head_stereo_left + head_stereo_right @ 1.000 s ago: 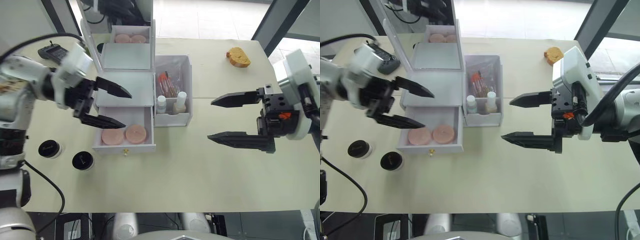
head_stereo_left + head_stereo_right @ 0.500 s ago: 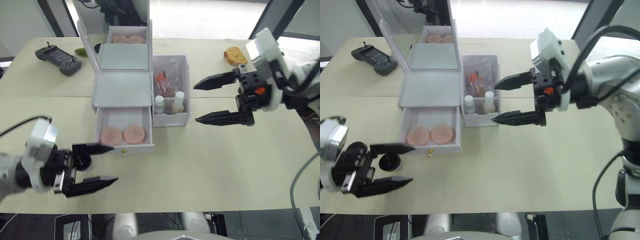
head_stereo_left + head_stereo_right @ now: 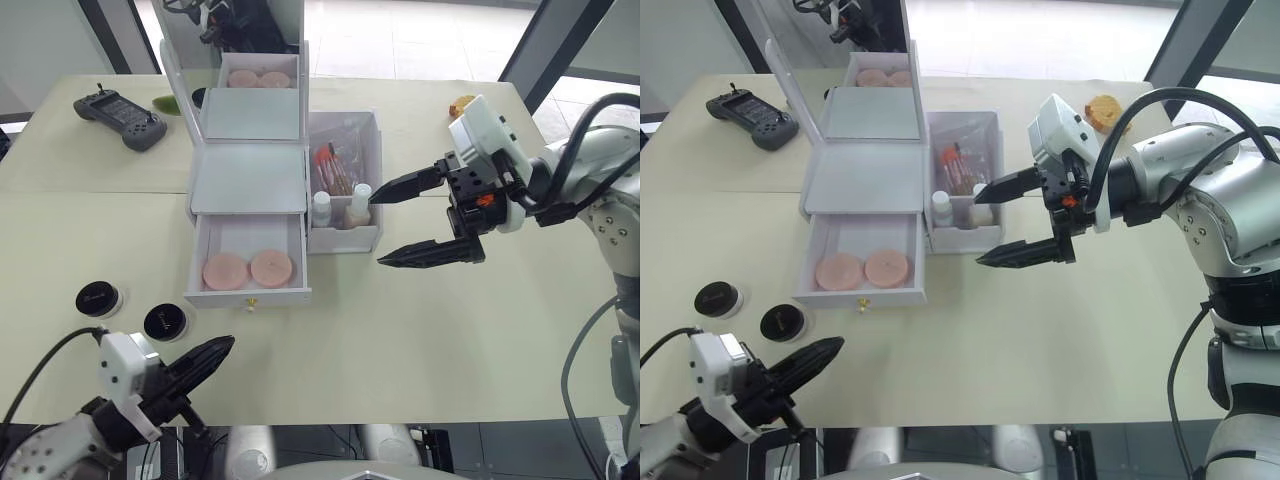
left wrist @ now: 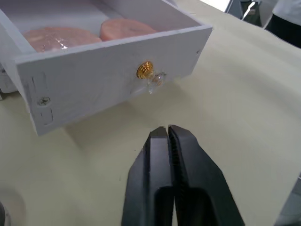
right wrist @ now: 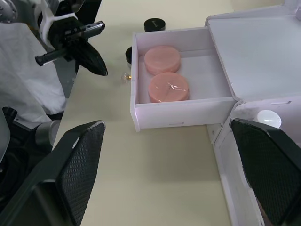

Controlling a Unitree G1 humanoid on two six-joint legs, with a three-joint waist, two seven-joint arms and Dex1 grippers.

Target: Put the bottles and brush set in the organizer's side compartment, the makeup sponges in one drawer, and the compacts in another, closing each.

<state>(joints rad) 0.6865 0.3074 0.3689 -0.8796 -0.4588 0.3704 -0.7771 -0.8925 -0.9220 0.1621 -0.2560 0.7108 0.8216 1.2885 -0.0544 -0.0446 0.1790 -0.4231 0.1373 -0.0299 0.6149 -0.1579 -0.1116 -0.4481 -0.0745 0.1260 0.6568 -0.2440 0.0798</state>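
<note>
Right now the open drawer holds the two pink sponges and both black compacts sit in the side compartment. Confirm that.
Not quite. The open drawer does hold the two sponges, but the compacts lie on the table left of the organizer, as the left eye view shows. The side compartment holds the bottles and brush set.

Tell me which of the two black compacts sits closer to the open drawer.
The compact just off the drawer's front-left corner; the other compact lies farther out toward the table's left edge.

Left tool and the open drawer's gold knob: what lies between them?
Nothing: bare tabletop runs from the shut left tool to the gold knob of the drawer, seen in the left wrist view.
</note>
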